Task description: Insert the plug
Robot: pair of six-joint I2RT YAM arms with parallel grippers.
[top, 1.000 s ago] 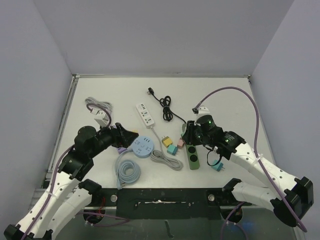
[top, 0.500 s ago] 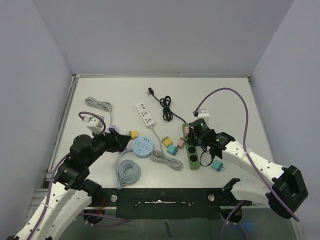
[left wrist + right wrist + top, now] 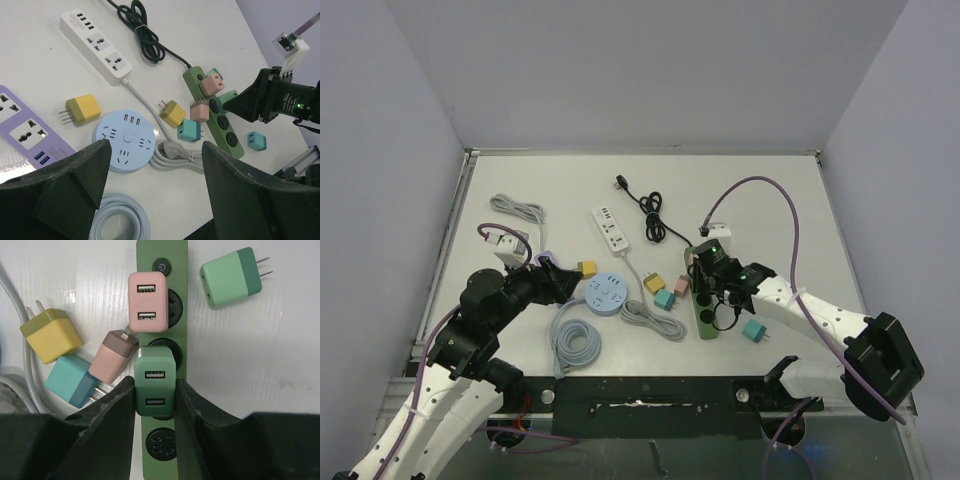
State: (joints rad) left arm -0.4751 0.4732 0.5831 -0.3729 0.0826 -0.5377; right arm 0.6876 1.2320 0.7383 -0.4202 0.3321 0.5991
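Observation:
In the right wrist view my right gripper (image 3: 155,390) is shut on a green two-port plug (image 3: 155,380), one finger on each side of it. The plug sits right over the middle sockets of the green power strip (image 3: 161,252). A pink plug (image 3: 147,301) stands in the socket just beyond it. One bare socket (image 3: 160,442) shows nearer to me. In the top view the right gripper (image 3: 706,277) hangs over the strip (image 3: 708,322). My left gripper (image 3: 560,280) is open and holds nothing, well left of the strip, next to a round blue socket hub (image 3: 607,294).
Loose plugs lie by the strip: yellow (image 3: 51,335), teal (image 3: 72,380), pink-brown (image 3: 114,357), mint green (image 3: 230,277), and another teal one (image 3: 754,330). Also here are a white strip (image 3: 611,229), a purple strip (image 3: 25,131), a yellow plug (image 3: 587,267), a black cord (image 3: 651,216) and grey cable coils (image 3: 576,345).
My right gripper has carried the green plug down, onto the strip. The left arm has drawn back toward its base, uncovering the yellow plug by the blue hub.

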